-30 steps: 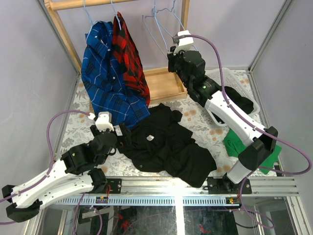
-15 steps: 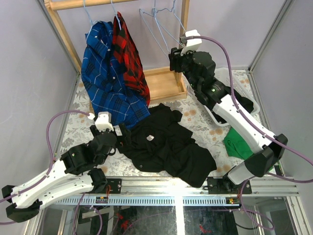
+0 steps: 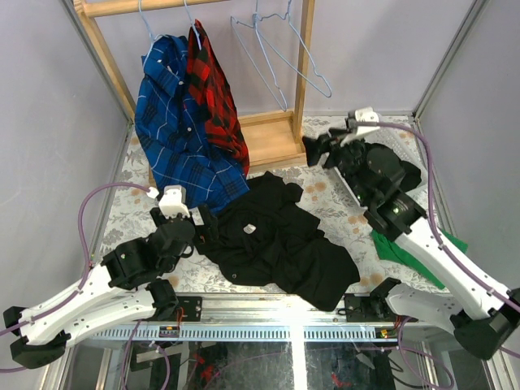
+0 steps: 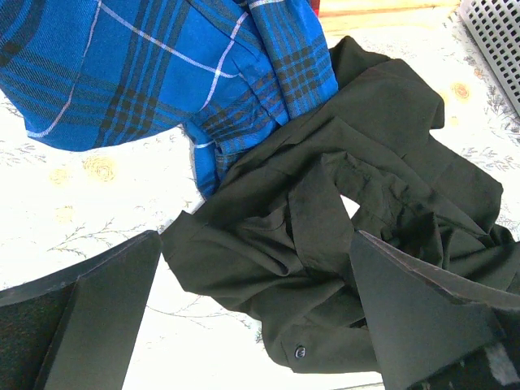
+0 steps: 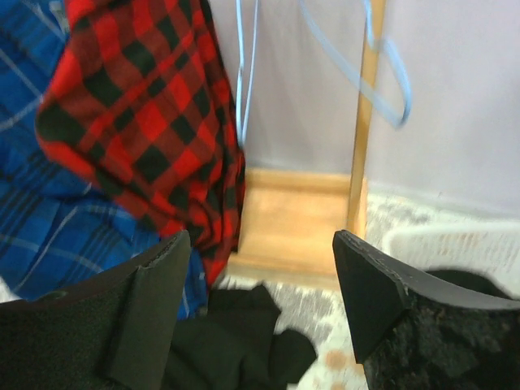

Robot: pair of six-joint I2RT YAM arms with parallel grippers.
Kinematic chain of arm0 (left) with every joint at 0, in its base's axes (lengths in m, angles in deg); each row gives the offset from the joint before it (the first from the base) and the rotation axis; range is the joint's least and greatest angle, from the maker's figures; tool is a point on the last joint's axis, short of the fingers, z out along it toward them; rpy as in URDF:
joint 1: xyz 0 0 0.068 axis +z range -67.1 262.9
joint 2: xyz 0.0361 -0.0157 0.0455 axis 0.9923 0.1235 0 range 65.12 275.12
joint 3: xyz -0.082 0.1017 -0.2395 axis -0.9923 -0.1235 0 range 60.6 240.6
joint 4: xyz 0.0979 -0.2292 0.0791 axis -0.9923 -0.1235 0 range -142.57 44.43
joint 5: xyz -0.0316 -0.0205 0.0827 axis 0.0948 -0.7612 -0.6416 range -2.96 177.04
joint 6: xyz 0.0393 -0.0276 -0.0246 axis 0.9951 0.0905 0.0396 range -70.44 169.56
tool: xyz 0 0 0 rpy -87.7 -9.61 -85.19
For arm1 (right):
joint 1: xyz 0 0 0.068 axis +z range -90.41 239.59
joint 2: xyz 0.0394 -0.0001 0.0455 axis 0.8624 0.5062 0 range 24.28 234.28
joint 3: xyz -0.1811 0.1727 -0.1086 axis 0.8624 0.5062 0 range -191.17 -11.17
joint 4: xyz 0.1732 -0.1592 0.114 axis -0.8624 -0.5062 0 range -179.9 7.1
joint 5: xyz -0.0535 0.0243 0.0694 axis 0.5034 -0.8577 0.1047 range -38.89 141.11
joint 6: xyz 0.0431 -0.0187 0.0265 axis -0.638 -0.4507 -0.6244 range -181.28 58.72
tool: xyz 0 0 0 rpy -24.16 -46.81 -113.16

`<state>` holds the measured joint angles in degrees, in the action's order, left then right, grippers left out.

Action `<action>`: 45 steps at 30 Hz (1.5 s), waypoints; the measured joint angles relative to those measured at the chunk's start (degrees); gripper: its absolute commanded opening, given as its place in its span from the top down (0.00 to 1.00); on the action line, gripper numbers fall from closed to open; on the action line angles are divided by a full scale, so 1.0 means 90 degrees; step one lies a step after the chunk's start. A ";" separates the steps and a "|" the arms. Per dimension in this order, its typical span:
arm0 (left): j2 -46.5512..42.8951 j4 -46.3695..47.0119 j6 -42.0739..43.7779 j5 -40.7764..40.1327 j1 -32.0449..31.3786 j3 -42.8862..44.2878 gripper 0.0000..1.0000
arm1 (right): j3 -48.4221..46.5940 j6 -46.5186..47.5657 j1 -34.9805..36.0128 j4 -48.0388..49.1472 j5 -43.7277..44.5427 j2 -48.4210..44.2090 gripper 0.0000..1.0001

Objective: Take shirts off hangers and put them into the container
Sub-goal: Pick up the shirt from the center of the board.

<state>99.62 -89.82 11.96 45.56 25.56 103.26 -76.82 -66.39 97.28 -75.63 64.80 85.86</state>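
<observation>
The main danger is lying with the black shirt (image 3: 276,240), which is sprawling in a loose heap in the middle of the bench (image 3: 122,183), toward the near edge. Its far-left fold is touching the hem of the blue shirt (image 3: 175,122), so a careless pinch there could be catching both cloths and dragging the blue one down. A grip on one thin fold could also be letting the shirt slip on the way to the container (image 4: 500,32). It is standing at the right edge, mostly hidden behind the right arm, with something black inside. The red shirt (image 3: 213,89) and the blue one are hanging at the left of the rack (image 3: 272,142). Two bare hangers (image 3: 272,77) are hanging near its right post, and a reach past them could be hooking the wire or knocking the post.

The left arm is lying low by the near-left corner. The left fingers (image 4: 106,325) are spread wide and empty, framing the left part of the black shirt from well above. The right arm is bending up over the right side. The right fingers (image 5: 146,325) are parted and holding nothing, pointing toward the rack base and the red shirt.
</observation>
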 measured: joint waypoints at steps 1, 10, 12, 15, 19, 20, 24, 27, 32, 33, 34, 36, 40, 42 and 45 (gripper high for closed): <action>0.0000 0.0000 -0.0002 0.0000 0.0000 0.0000 0.00 | 0.0435 -0.0197 0.0000 0.0092 -0.0073 -0.0260 0.19; 0.0036 0.0000 -0.0039 -0.0002 0.0000 0.0000 0.00 | 0.3237 -0.1848 0.0000 0.0627 -0.1260 -0.0345 0.11; 0.0041 0.0000 -0.0051 -0.0002 0.0000 0.0000 0.00 | 0.3189 -0.1841 -0.0005 0.0447 -0.1860 0.0255 0.06; 0.0049 -0.0002 -0.0063 -0.0005 0.0000 0.0000 0.00 | 0.2492 -0.1785 0.0000 -0.0158 -0.2671 0.1275 0.03; 0.0058 -0.0002 -0.0092 -0.0012 0.0000 0.0000 0.00 | 0.1659 -0.1775 0.0114 -0.0532 -0.3130 0.2244 0.01; 0.0058 -0.0002 -0.0104 -0.0019 0.0000 0.0000 0.00 | 0.1581 -0.1763 0.0175 -0.0605 -0.3179 0.2368 0.01; 0.0058 -0.0005 -0.0134 -0.0044 0.0000 0.0000 0.00 | 0.1324 -0.1717 0.0384 -0.0957 -0.3531 0.2788 0.01; 0.0058 -0.0005 -0.0143 -0.0046 0.0000 0.0000 0.00 | 0.1066 -0.1615 0.0486 -0.1260 -0.3648 0.3106 0.01; 0.0070 -0.0005 -0.0151 -0.0056 0.0000 0.0000 0.00 | 0.0916 -0.1343 0.0663 -0.1574 -0.3752 0.3395 0.01; 0.0073 -0.0005 -0.0151 -0.0058 0.0000 0.0000 0.00 | 0.0901 -0.1304 0.0695 -0.1668 -0.3798 0.3441 0.01; 0.0078 -0.0007 -0.0151 -0.0061 0.0000 0.0000 0.00 | 0.0865 -0.1277 0.0719 -0.1758 -0.3825 0.3485 0.01; 0.0095 -0.0007 -0.0151 -0.0063 0.0000 0.0000 0.00 | 0.0763 -0.1205 0.0767 -0.1887 -0.3837 0.3597 0.01; 0.0107 -0.0007 -0.0151 -0.0066 0.0000 0.0000 0.00 | 0.0656 -0.1095 0.0923 -0.1948 -0.3857 0.3677 0.01; 0.0107 -0.0007 -0.0155 -0.0068 0.0000 0.0000 0.00 | 0.0554 -0.1073 0.1025 -0.1999 -0.3915 0.3716 0.01; 0.0104 -0.0007 -0.0177 -0.0083 0.0000 0.0000 0.00 | 0.0342 -0.1018 0.1146 -0.2023 -0.3988 0.3854 0.01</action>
<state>100.56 -89.89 10.36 44.82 25.56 103.26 -73.73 -75.54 107.60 -93.84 28.91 120.55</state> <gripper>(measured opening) 0.997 0.993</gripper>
